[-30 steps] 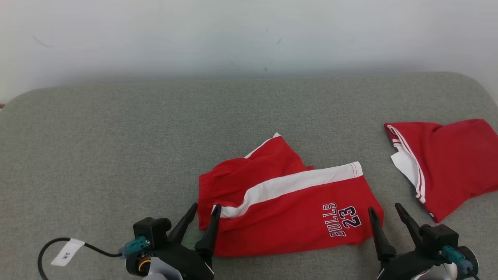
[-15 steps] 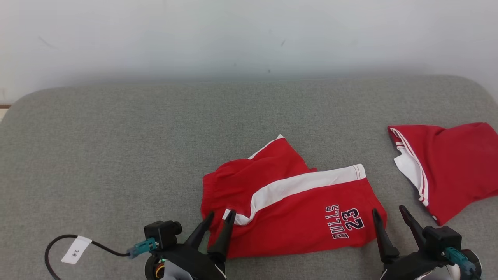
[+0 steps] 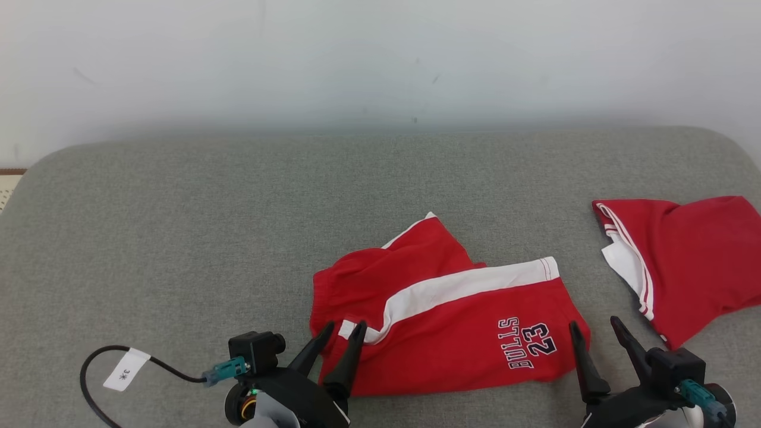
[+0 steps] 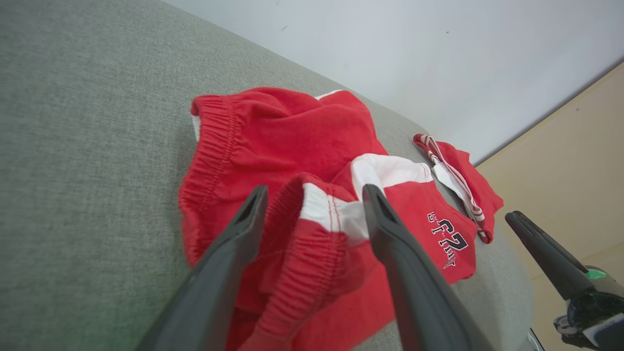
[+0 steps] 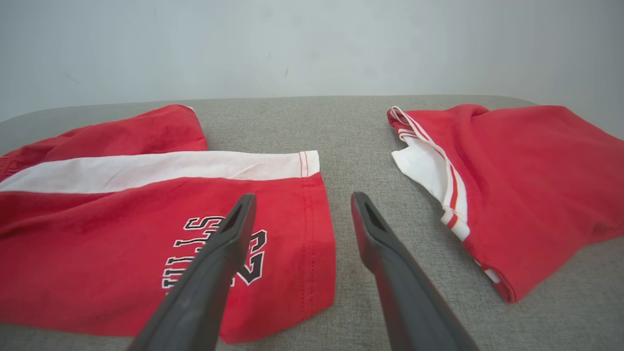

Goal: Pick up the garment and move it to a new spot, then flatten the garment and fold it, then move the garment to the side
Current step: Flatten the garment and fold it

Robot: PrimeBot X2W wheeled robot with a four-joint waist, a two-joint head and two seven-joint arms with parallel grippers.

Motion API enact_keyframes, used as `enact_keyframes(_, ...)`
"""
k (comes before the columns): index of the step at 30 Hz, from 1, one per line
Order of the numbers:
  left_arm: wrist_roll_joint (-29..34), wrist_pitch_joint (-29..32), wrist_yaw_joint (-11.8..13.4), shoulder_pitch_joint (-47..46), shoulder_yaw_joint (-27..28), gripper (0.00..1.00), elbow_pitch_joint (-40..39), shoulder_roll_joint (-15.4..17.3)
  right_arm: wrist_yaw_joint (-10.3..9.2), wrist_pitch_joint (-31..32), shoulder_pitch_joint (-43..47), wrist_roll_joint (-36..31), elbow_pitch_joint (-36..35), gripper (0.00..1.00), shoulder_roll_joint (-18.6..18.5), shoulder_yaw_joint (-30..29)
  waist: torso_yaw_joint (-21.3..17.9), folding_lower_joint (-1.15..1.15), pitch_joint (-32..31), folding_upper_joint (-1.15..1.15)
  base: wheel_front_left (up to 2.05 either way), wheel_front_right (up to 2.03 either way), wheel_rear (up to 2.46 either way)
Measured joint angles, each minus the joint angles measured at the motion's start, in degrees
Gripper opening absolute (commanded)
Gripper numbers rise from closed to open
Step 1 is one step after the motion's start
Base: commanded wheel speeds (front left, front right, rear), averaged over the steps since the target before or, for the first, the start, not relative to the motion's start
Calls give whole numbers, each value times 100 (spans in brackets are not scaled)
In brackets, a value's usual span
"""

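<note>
**Now: both grippers open at the two ends of the red shorts**

Here the red shorts (image 3: 452, 321) lie on the grey cushion (image 3: 238, 238), in the near middle and a little to the right. They are partly folded. A white stripe crosses them, and the dark print "BULLS 23" is near their right end.

The left gripper (image 3: 345, 325) is at the near left end of the shorts, with its jaws apart. In the left wrist view a raised fold of the elastic waistband, with the end of the white stripe, stands between the two fingers. I cannot tell if the fingers touch the cloth.

The right gripper (image 3: 593, 322) is at the near right end, also with its jaws apart and holding nothing. In the right wrist view one finger is over the print and the other over the bare cushion, with the hem of the shorts between them.

A second red garment (image 3: 695, 261) with white trim lies further right, apart from the shorts. A black cable (image 3: 95, 362) with a white label (image 3: 125, 371) hangs at the near left. A pale wall (image 3: 380, 59) is behind the cushion.
</note>
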Motion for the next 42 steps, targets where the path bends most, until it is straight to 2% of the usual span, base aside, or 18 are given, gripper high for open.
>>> enact_keyframes(6,-200,0,0,-142,-225,100,194,19,0,0,-28,-1,-9,100,-12,-65,-77,0,16,0,0,0,0)
enact_keyframes(8,-235,0,0,-185,-334,67,243,31,0,0,-27,-8,-10,100,-10,-78,-93,0,22,0,0,0,0)
enact_keyframes(9,-254,0,0,-188,-322,45,238,41,0,0,-26,-10,-10,100,-9,-89,-95,0,26,0,0,0,0)
enact_keyframes(10,-247,0,0,-209,-294,9,234,45,0,0,-26,-20,-12,100,-7,-99,-95,0,30,0,0,0,0)
enact_keyframes(11,-205,0,0,-256,-275,0,240,62,0,0,-26,-23,-13,100,-1,-111,-92,0,32,0,0,0,0)
enact_keyframes(14,-92,0,0,-277,-69,0,238,94,0,0,-25,-23,-15,100,10,-154,-69,0,40,0,0,0,0)
enact_keyframes(21,1206,0,255,69,1043,0,-111,225,0,0,-13,-27,-46,100,71,-290,72,0,-11,0,0,0,0)
enact_keyframes(27,1625,0,258,500,1538,0,-133,175,0,0,37,-30,-44,100,87,-282,169,0,-72,0,0,0,0)
enact_keyframes(28,1694,0,261,570,1640,4,-134,165,0,0,39,-32,-43,100,96,-274,179,0,-86,0,0,0,0)
enact_keyframes(29,1731,0,281,641,1770,46,-137,140,0,0,38,-32,-43,100,102,-267,188,0,-98,0,0,0,0)
enact_keyframes(30,1800,0,285,715,1878,100,-151,124,0,0,38,-32,-43,100,107,-257,193,0,-111,0,0,0,0)
enact_keyframes(34,2197,0,365,933,2299,100,-359,70,0,0,32,-31,-51,100,116,-223,178,0,-148,0,0,0,0)
enact_keyframes(42,3599,0,837,1512,3004,100,-1178,58,0,0,49,-45,-157,100,200,-298,82,0,-282,0,0,0,0)
